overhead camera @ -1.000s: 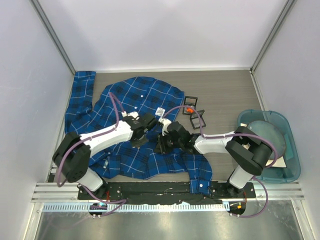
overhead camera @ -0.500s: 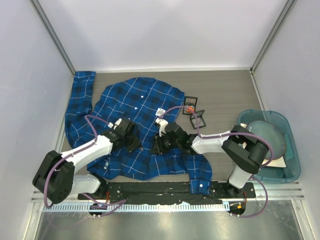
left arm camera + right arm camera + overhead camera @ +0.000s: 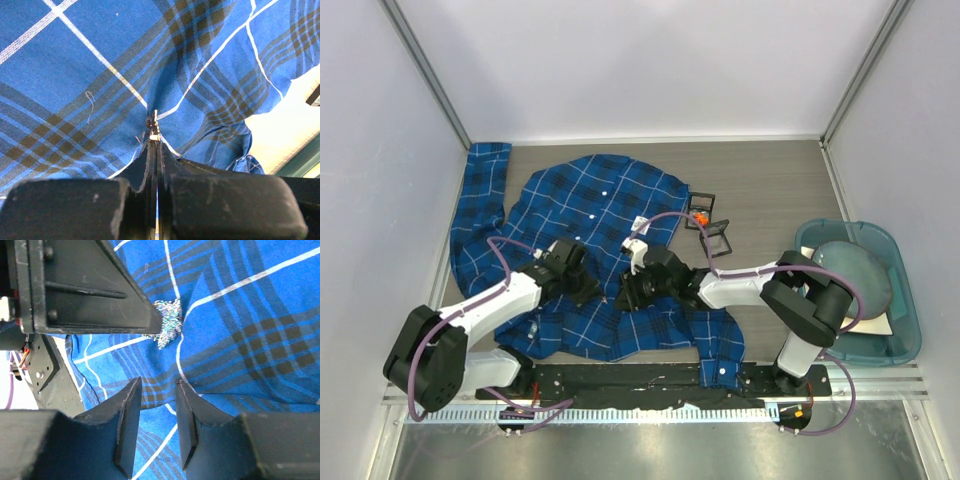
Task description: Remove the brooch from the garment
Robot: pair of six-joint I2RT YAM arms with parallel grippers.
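Note:
The garment (image 3: 600, 195), a blue and navy plaid shirt with thin white lines, lies spread across the table. The brooch (image 3: 167, 322) is a small glittery beaded cluster on the cloth. My left gripper (image 3: 154, 142) is shut on it, and the fabric (image 3: 75, 75) puckers toward its fingertips. In the top view the left gripper (image 3: 588, 292) and right gripper (image 3: 625, 297) face each other over the shirt's lower middle. My right gripper (image 3: 157, 387) is open just short of the brooch. Only plaid cloth (image 3: 250, 315) shows between its fingers.
Two small black square frames (image 3: 710, 228) with an orange piece (image 3: 700, 215) sit just right of the shirt. A teal bin (image 3: 905, 300) holding a grey round lid stands at the right edge. Grey walls close in the table on three sides.
The left arm swung back toward the left and lower, its gripper staying shut. The right gripper slid a little left toward it and its jaws spread slightly wider.

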